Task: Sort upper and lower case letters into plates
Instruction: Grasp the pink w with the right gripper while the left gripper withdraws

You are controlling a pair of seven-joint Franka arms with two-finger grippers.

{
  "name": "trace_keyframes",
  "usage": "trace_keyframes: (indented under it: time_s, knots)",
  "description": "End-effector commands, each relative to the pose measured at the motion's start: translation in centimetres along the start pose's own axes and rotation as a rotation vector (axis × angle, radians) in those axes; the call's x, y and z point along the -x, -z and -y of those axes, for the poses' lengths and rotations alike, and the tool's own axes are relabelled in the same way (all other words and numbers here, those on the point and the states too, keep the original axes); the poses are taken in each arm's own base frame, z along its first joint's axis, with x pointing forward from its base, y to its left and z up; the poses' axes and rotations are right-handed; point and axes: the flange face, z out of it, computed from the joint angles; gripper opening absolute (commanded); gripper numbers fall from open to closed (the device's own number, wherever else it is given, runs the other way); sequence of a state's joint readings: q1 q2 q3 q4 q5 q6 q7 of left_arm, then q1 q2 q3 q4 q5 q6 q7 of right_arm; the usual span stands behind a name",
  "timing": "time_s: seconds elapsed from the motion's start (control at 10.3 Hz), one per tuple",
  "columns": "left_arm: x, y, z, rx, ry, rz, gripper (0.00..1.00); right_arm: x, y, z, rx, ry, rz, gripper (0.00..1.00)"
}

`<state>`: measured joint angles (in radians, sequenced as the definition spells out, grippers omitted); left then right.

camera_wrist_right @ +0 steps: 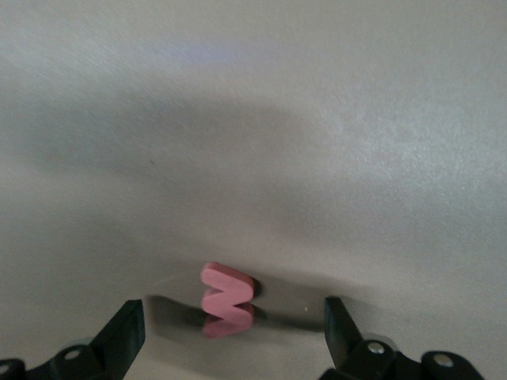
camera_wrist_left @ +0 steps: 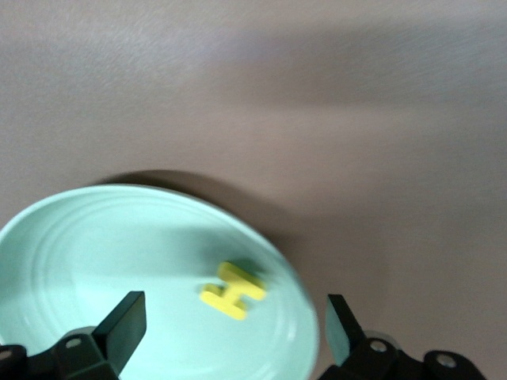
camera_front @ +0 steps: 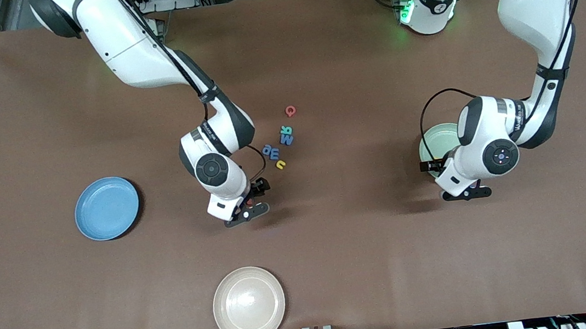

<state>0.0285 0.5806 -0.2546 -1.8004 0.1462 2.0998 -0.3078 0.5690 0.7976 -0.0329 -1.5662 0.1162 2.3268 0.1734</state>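
Note:
My right gripper [camera_front: 253,200] is open, low over the table near its middle. In the right wrist view a pink-red letter W [camera_wrist_right: 227,299] lies on the table between the open fingers, touching neither; the gripper [camera_wrist_right: 234,332] is empty. My left gripper [camera_front: 448,180] is open over the edge of the pale mint plate [camera_front: 436,140]. In the left wrist view a yellow H [camera_wrist_left: 232,290] lies in that plate [camera_wrist_left: 95,261], and the gripper [camera_wrist_left: 234,328] is empty. A red Q [camera_front: 291,111], teal R [camera_front: 286,130], blue M [camera_front: 287,140], blue d [camera_front: 267,149] and yellow c [camera_front: 281,164] lie clustered beside the right arm. The blue plate [camera_front: 106,208] holds nothing.
A cream-beige plate [camera_front: 249,304] holding nothing sits near the table edge closest to the front camera. The right arm's forearm hangs over the table just beside the letter cluster. The brown table [camera_front: 368,244] is bare between the two grippers.

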Motion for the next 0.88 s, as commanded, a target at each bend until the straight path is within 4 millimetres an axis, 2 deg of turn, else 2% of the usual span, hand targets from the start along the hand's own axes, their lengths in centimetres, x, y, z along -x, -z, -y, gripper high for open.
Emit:
trace_keyframes:
  time_s: [0.0, 0.1, 0.19, 0.58, 0.78]
  knots:
    - [0.3, 4.2, -2.9, -0.011, 0.048, 0.014, 1.0, 0.6, -0.2, -0.1, 0.026, -0.009, 0.0, 1.0]
    - [0.1, 4.9, -3.2, -0.007, 0.093, 0.006, 1.0, 0.5, -0.1, 0.0, 0.028, -0.007, -0.004, 0.63]
    - [0.6, 4.7, -4.8, -0.012, 0.11, 0.007, 1.0, 0.5, 0.0, 0.0, 0.027, -0.008, -0.006, 0.01]
    - [1.5, 3.4, -12.3, 0.033, 0.263, 0.006, 1.0, 0.3, 0.5, 0.0, 0.024, -0.01, -0.015, 0.0]
    - [1.7, 2.3, -15.7, 0.048, 0.349, -0.005, 1.0, -0.6, 3.1, -1.9, 0.026, -0.024, -0.039, 0.0]
